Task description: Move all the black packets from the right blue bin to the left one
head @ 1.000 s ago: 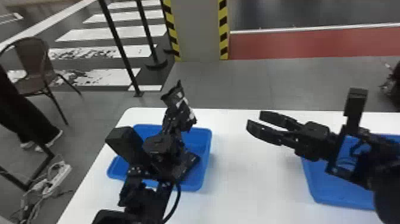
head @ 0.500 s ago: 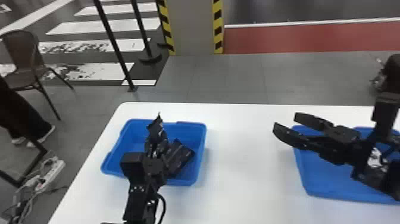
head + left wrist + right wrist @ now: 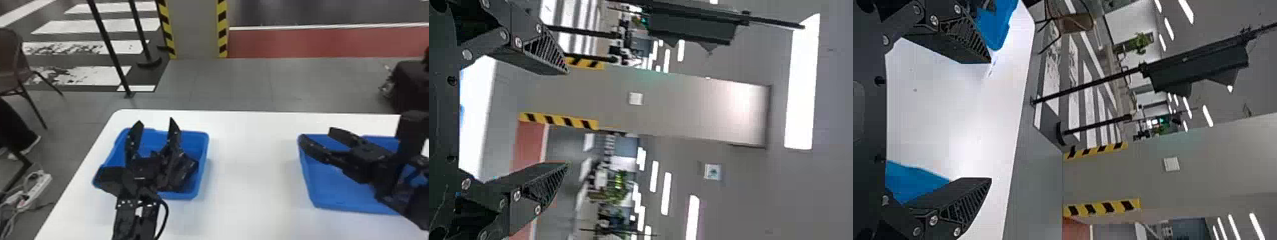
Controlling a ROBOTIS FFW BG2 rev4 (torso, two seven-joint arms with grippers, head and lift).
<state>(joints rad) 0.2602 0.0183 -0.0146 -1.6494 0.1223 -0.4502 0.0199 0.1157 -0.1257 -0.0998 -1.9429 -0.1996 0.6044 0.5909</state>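
The left gripper (image 3: 156, 121) masks the middle of the left blue bin (image 3: 205, 143) and part of the black packets (image 3: 189, 164), whose count cannot be made out in the head view. Across the white table (image 3: 249, 191), cropped by the bottom edge, the right gripper (image 3: 316, 133) and right arm (image 3: 411, 198) screen much of the right blue bin (image 3: 311, 182), leaving its full contents uncertain. The frame's edges clip both arms, a chair (image 3: 9, 63) and a dark object (image 3: 411, 83) too indistinct to identify; cables around a power strip (image 3: 40, 185) blur together.
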